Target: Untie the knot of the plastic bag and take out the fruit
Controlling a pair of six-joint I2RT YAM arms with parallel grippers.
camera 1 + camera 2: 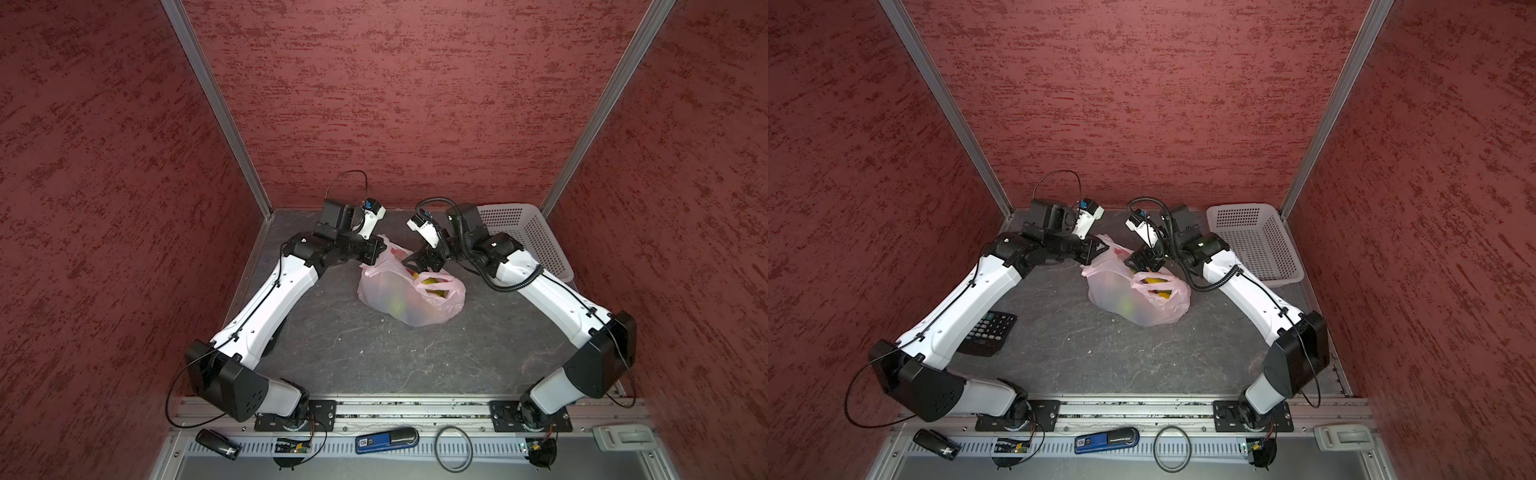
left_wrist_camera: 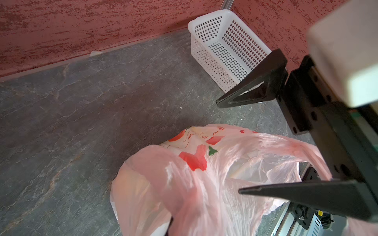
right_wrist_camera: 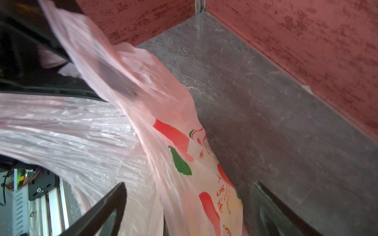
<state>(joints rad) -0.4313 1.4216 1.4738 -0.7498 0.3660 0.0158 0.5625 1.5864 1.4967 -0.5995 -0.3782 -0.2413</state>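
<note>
The left claw [image 1: 370,257] is clenching a lifted edge of the plastic bag [image 1: 405,299], which is sitting on the counter [image 1: 332,345] toward the back with fruit [image 1: 434,286] inside, while the right claw [image 1: 415,264] is hovering released, fingers spread, at the bag's mouth.

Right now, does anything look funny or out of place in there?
Yes. A black calculator lies half hidden under the left arm, and it has nothing to do with this job. The pink plastic bag sits upright, its fruit is inside and none has spilled.
</note>
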